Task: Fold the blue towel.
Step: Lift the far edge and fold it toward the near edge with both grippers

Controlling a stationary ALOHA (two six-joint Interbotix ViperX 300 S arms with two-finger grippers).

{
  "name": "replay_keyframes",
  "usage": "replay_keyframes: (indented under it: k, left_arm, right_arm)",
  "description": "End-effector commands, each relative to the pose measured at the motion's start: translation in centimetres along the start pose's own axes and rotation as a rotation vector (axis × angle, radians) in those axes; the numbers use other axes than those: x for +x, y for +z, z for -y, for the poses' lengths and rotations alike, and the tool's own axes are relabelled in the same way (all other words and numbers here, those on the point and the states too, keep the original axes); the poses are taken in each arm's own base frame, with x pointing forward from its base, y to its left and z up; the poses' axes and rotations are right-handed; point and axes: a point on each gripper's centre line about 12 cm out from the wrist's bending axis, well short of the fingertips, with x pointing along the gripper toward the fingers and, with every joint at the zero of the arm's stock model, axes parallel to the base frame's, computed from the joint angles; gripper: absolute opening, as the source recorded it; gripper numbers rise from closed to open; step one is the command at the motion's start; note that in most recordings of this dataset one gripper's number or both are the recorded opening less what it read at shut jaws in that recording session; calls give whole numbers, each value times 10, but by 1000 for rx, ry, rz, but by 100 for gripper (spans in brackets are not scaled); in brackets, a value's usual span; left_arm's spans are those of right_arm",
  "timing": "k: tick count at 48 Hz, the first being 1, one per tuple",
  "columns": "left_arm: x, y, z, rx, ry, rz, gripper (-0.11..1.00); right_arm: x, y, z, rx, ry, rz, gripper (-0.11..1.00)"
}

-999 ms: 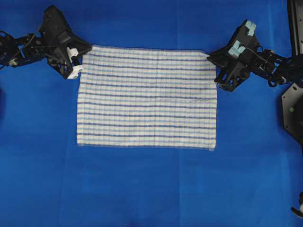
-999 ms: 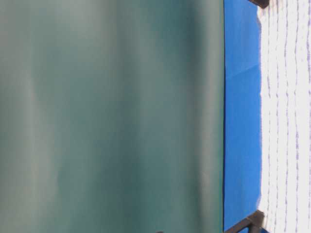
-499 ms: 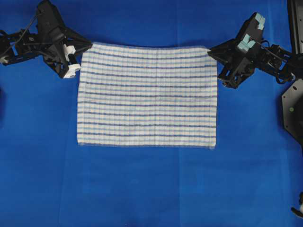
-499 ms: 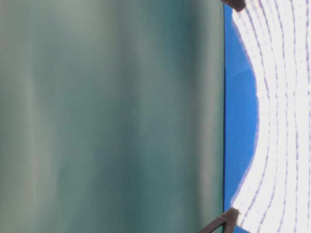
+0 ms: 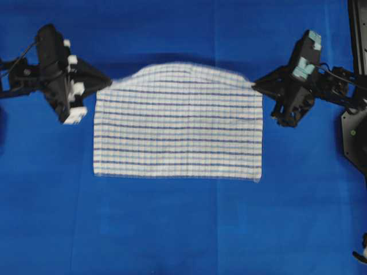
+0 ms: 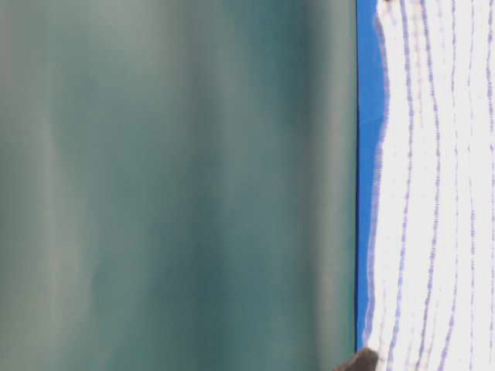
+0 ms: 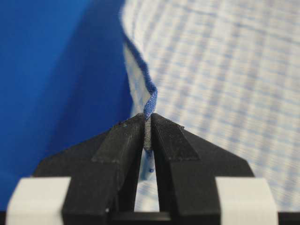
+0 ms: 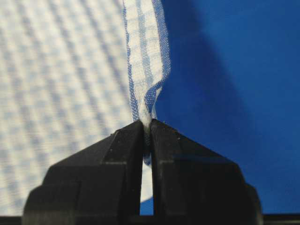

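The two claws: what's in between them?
The blue-striped white towel stretches between the left gripper and right gripper, each pinching a top corner, seen overhead.

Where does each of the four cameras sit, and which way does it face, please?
Overhead: above, looking straight down; both arms hold the blue-striped white towel.
Table-level: at the table's edge, image turned sideways; towel, one dark gripper tip.
Left wrist: behind the left gripper, shut on a corner.
Right wrist: behind the right gripper, likewise.
All four share the towel.
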Motion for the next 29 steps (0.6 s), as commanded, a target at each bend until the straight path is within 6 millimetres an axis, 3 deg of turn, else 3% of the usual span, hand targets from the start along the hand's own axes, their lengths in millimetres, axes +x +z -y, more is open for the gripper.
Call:
replay_keyframes:
  k: [1,14,29]
  left_arm:
    - [-11,7,13,-2,-45,42,5]
    - [-41,5,53,-11,-212,91,5]
    - [-50,-4,90,20,-353,58,5]
  right_arm:
    - [-12,5,-13,11,52,23,6]
    - [-39,-5,-41,48,190,11,6]
    - [-49,-22,-71,83,298,-55,6]
